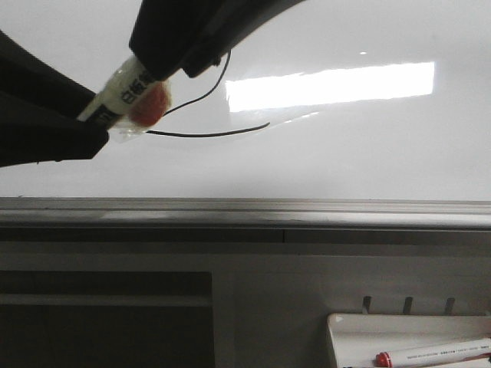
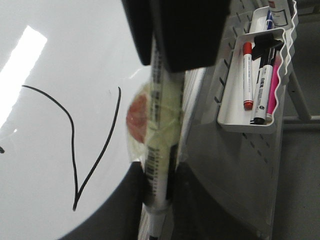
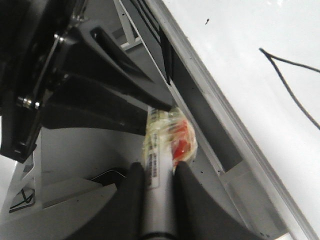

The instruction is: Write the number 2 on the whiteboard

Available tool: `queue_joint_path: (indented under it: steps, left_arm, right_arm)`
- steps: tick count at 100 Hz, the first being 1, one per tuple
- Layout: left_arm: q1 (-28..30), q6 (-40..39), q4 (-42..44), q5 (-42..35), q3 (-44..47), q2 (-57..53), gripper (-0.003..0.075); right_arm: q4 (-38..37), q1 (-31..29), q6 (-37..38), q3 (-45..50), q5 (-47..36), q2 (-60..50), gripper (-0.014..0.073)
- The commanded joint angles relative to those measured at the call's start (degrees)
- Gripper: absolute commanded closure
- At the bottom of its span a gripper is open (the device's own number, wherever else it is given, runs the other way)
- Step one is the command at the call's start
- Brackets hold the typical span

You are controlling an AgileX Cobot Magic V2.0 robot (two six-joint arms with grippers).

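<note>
The whiteboard (image 1: 345, 153) carries the number 2 (image 1: 207, 135) in thin black line; its curved top runs behind my right gripper. A white marker (image 1: 123, 92), wrapped in clear tape with a red blob, hangs between both grippers in front of the board. My left gripper (image 1: 92, 126) is shut on its lower end and my right gripper (image 1: 165, 65) on its upper end. In the left wrist view the marker (image 2: 160, 125) sits in my left gripper (image 2: 159, 172), beside the number 2 (image 2: 72, 145). In the right wrist view my right gripper (image 3: 159, 170) clamps the marker (image 3: 157, 165). The marker tip is hidden.
A grey metal rail (image 1: 245, 211) runs along the board's lower edge. Below it hangs a grey pegboard panel with a small white tray (image 1: 345, 330) holding a red-capped marker (image 1: 430, 354). The tray (image 2: 230, 115) holds several markers in the left wrist view.
</note>
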Motion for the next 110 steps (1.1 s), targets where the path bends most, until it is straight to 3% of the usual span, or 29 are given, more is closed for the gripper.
queue_joint_path:
  steps: [1, 55, 60, 67, 73, 80, 92, 110]
  left_arm:
    - [-0.39, -0.42, -0.99, -3.39, -1.92, -0.24, 0.0741]
    - [-0.39, -0.42, -0.99, -3.39, -1.92, -0.24, 0.0741]
    - [-0.39, -0.42, -0.99, -3.39, -1.92, -0.24, 0.0741]
    - [-0.39, -0.42, -0.99, -3.39, -1.92, -0.24, 0.0741]
    - [-0.39, -0.42, -0.99, -3.39, -1.92, -0.24, 0.0741]
    - [-0.39, -0.42, -0.99, -3.39, -1.92, -0.24, 0.0741]
    - [-0.39, -0.54, -1.74, -3.39, -1.92, -0.24, 0.0741]
    - [2.01, -0.54, -12.93, -1.59, -1.92, -0.24, 0.0741]
  right_arm:
    - [0.34, -0.17, -0.01, -1.87, -2.56, -1.33, 0.0643]
    - [2.05, -0.06, -0.01, -1.87, -3.81, -1.33, 0.0636]
    - [2.05, -0.06, -0.17, -1.87, -3.84, -1.33, 0.0588]
    - [2.05, -0.06, -0.54, -1.99, -4.32, -1.33, 0.0413]
    - [2.05, -0.06, -0.54, -2.10, -5.67, -1.33, 0.0153]
    - [1.79, -0.18, -0.54, -2.38, -7.70, -1.33, -0.0078]
    - [-0.83, -0.18, -0.54, -3.47, -10.35, -1.44, -0.0044]
    - [-5.57, -0.18, -0.54, -6.55, -10.80, -3.49, -0.0045]
